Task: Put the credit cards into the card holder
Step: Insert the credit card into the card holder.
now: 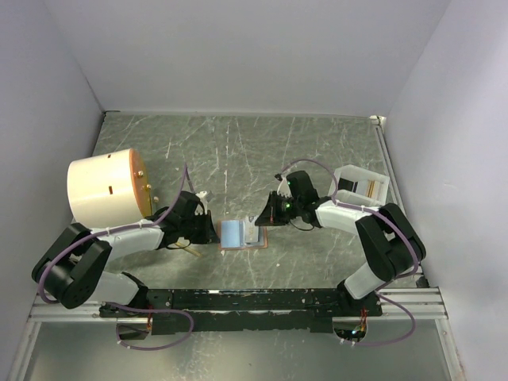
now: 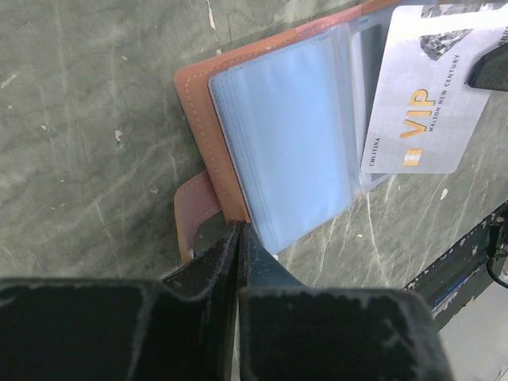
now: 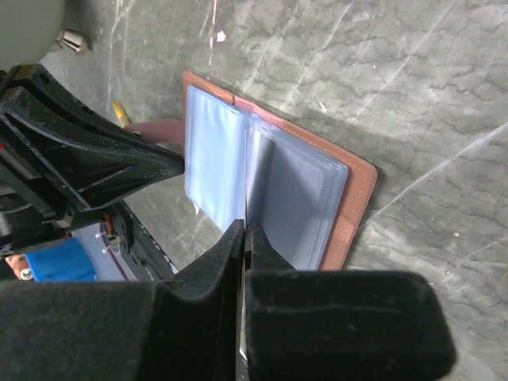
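The tan-brown card holder [image 1: 235, 248] lies open on the table, its clear plastic sleeves fanned out; it also shows in the left wrist view [image 2: 194, 103] and the right wrist view [image 3: 353, 206]. My left gripper [image 1: 209, 231] is shut on the holder's left edge [image 2: 238, 228], next to the snap tab [image 2: 190, 210]. My right gripper [image 1: 267, 214] is shut on a whitish-grey credit card [image 2: 429, 95] marked VIP. It holds the card tilted over the sleeves on the holder's right half. In the right wrist view the card is edge-on between my fingertips [image 3: 246, 232].
A big cream cylinder [image 1: 103, 190] stands at the left, just behind the left arm. A white open tray [image 1: 361, 184] holding more cards sits at the right. The black base rail [image 1: 262, 300] runs along the near edge.
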